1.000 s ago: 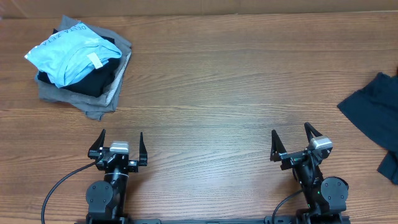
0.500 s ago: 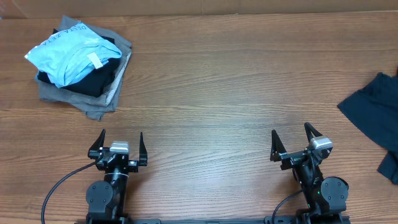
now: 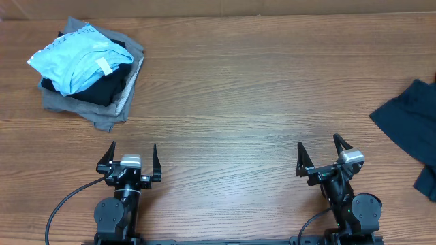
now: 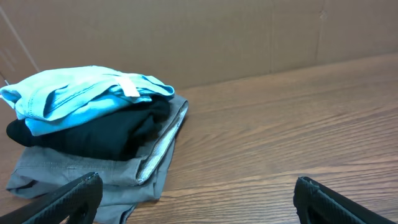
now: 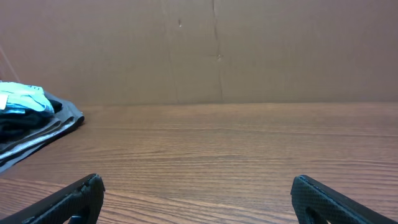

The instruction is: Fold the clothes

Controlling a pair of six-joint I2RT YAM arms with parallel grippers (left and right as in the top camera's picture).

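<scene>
Showing only overhead — black T-shirt; left gripper, right gripper wide.

The left arm and the right arm are folded low, well apart from each other. The left gripper has its fingers spread wide and is empty, tips pointing forward. The right gripper is also spread wide and empty, turned slightly to one side.

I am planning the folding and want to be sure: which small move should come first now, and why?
Probably the right gripper, open and empty, should reach right toward the dark garment: it lies flat, unfolded, and nearest that arm.
</scene>
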